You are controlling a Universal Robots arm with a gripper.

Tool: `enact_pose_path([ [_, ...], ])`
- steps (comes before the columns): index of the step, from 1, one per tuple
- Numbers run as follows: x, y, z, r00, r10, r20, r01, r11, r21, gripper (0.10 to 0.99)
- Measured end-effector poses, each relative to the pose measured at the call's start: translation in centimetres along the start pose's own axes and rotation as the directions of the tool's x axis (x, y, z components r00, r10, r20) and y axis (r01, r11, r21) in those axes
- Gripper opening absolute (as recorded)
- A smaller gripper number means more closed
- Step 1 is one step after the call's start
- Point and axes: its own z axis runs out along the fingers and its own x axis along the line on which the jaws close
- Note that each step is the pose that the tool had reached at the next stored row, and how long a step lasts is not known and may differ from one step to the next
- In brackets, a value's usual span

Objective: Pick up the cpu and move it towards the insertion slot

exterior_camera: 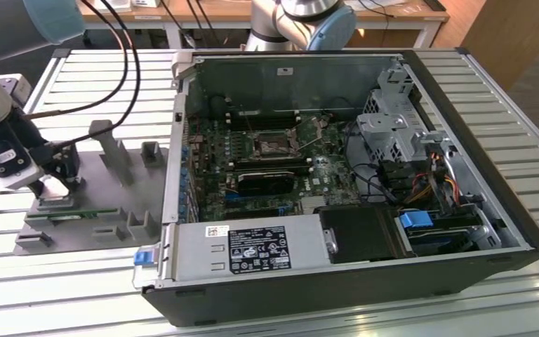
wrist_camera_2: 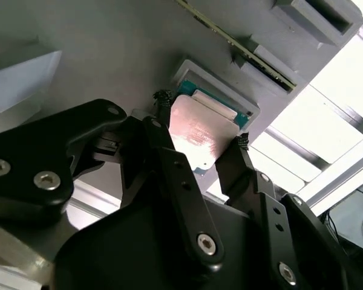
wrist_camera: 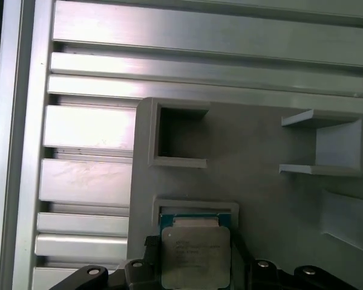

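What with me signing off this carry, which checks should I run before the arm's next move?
1. Grip: the gripper fingers sit against opposite edges of the cpu in the second wrist view: ok.
2. Lift: the cpu looks in line with its nest in both wrist views, gap unclear: cannot tell.
3. Target: the insertion slot has nothing lying on it in the exterior view: ok.
4. Height for the case wall: the gripper sits low at the grey fixture, seemingly below the wall's rim: not ok.
5. Slack in the cable by the arm: cannot tell.
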Motion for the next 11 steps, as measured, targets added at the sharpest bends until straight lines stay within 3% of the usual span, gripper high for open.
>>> enact_pose_path([
  [11,-0.14,0.08,-2.84,1.0,0.0,0.0007,0.0,1.0,0.0,0.541],
])
